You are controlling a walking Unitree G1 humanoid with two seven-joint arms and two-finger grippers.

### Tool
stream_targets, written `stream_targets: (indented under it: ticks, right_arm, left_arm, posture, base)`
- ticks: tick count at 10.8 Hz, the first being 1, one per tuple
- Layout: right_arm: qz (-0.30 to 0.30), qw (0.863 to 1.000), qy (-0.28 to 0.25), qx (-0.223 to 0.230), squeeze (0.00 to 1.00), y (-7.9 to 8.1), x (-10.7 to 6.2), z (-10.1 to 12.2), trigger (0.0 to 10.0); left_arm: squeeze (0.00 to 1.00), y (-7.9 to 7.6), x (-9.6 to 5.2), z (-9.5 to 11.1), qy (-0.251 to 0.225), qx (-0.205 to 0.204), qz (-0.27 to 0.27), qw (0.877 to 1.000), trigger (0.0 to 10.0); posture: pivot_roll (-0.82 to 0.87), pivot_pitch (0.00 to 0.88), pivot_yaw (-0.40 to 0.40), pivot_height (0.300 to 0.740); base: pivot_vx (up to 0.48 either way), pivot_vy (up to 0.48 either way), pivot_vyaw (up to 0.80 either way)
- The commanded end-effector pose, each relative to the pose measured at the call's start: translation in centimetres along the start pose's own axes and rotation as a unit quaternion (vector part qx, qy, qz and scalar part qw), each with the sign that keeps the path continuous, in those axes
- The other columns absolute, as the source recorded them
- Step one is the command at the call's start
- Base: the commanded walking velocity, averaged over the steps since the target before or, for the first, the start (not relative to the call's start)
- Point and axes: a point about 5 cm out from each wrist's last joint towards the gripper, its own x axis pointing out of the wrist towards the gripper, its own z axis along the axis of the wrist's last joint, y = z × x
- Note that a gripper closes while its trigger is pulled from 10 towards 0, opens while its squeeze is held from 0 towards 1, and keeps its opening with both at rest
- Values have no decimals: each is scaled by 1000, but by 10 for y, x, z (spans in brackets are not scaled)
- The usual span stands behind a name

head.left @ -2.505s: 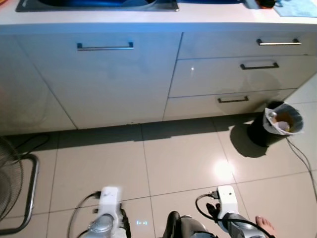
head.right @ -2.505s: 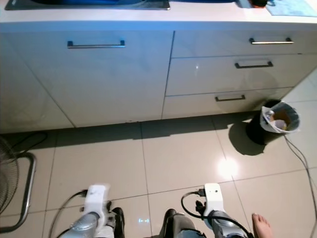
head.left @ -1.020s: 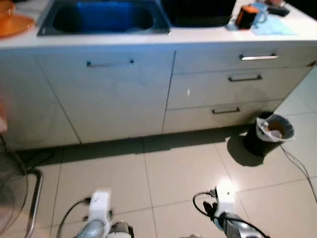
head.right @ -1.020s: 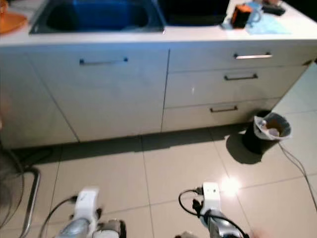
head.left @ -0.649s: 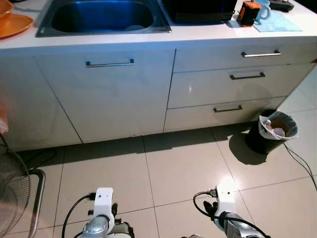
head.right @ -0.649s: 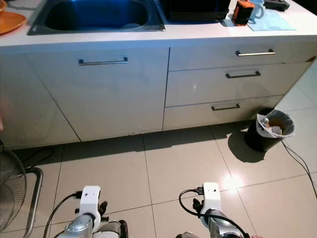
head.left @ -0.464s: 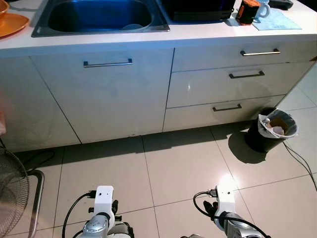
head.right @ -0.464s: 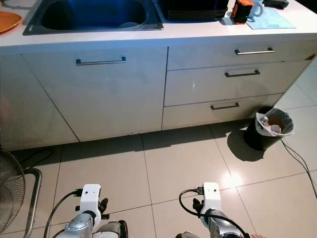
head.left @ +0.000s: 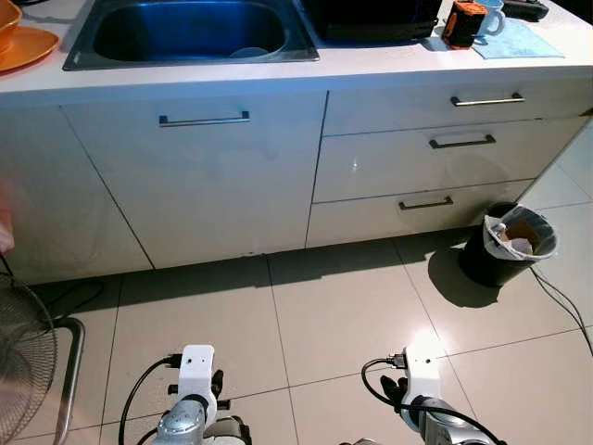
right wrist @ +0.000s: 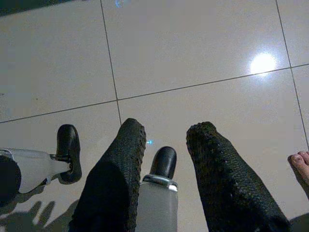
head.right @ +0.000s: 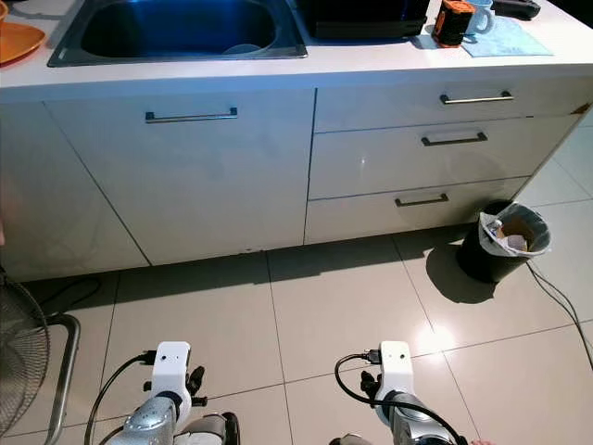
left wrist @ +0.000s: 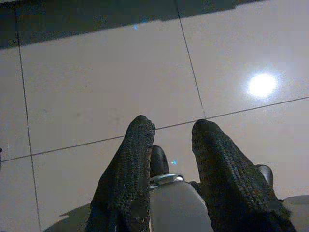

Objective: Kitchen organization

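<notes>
The left gripper [left wrist: 171, 133] and right gripper [right wrist: 166, 133] hung low over the tiled floor [head.left: 343, 306], fingers parted and empty. Far ahead stood the kitchen counter [head.left: 371, 67] with its sink [head.left: 190, 28], a bin [head.left: 519, 243] at right.

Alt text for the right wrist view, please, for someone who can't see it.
The right gripper hangs open above a pale tiled floor, its two black fingers apart and holding nothing. Between them shows one black robot foot, and a person's bare toes show at the frame's edge.
</notes>
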Motion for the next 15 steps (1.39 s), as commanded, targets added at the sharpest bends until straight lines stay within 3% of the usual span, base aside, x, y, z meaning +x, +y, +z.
stream_targets:
  ticks: [1,15]
  right_arm:
    - [-4,1000,6,6,0,-2,-1,-6,10000]
    - [-4,1000,6,7,0,-2,-1,-6,10000]
  left_arm:
    - [0,-1,0,-2,6,7,-1,1000,10000]
    - [0,-3,0,-1,2,9,-2,1000,10000]
  posture:
    - [56,127,-40,723]
    - [56,131,-41,723]
  base:
    - [0,0,0]
    - [0,0,0]
